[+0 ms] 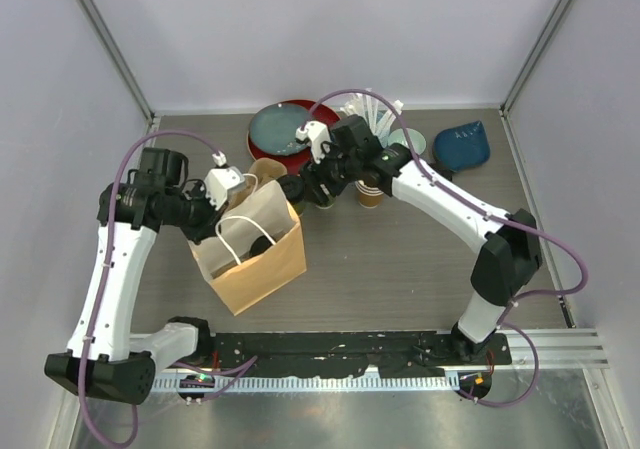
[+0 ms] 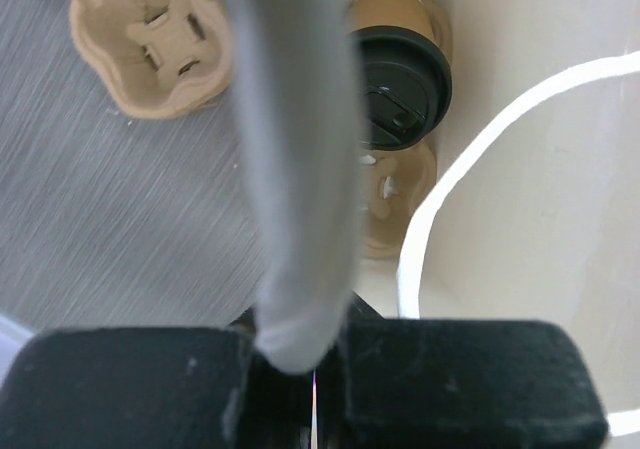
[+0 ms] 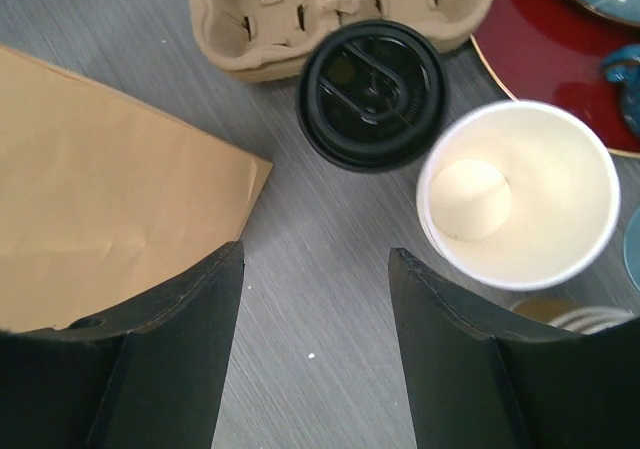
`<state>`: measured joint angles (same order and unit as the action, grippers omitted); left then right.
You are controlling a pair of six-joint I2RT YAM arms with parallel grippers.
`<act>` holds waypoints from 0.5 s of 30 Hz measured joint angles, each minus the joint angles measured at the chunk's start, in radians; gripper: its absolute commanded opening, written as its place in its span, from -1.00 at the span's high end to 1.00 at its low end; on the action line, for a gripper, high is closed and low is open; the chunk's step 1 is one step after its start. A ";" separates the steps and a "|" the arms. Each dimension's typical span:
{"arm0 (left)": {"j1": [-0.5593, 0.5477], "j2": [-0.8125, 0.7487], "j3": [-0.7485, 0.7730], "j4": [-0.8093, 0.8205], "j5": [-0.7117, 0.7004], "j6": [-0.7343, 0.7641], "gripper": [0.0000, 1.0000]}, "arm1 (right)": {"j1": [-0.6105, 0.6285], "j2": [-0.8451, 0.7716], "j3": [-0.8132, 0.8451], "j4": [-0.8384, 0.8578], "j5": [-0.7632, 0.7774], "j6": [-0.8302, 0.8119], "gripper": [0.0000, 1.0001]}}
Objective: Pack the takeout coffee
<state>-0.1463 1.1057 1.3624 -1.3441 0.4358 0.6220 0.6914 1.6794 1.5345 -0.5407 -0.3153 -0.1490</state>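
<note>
A black-lidded takeout coffee cup (image 3: pixel 372 94) stands on the table just ahead of my right gripper (image 3: pixel 315 254), which is open with only bare table between its fingers. Its side colour is hidden from above. From overhead, the right gripper (image 1: pixel 305 187) hovers beside the brown paper bag (image 1: pixel 252 251). A brown-sided cup with a black lid (image 2: pixel 402 87) sits in a cardboard carrier (image 2: pixel 388 197) against the bag's pale inner wall. My left gripper (image 2: pixel 300 354) is shut on the bag's white handle (image 2: pixel 300 169), holding the bag's mouth up (image 1: pixel 228 209).
A cardboard cup carrier (image 3: pixel 340 14) lies behind the lidded cup. A lidless cream cup (image 3: pixel 518 194) stands to its right. A red plate (image 1: pixel 262 149) carrying a blue plate, a cup of white straws (image 1: pixel 385 117) and a blue pouch (image 1: pixel 462 147) sit at the back.
</note>
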 measured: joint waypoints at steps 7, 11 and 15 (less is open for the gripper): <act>0.092 -0.005 0.000 0.002 -0.029 0.064 1.00 | 0.068 0.130 0.140 -0.025 0.003 -0.041 -0.29; 0.146 -0.003 0.000 0.001 -0.032 0.095 1.00 | 0.093 0.194 0.202 -0.042 0.004 -0.067 -0.30; 0.203 0.008 0.000 0.002 -0.033 0.124 1.00 | 0.101 0.270 0.290 -0.093 0.016 -0.106 -0.30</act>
<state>0.0566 1.1137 1.3624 -1.3418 0.4026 0.7464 0.7925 1.9491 1.8244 -0.6338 -0.2996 -0.2554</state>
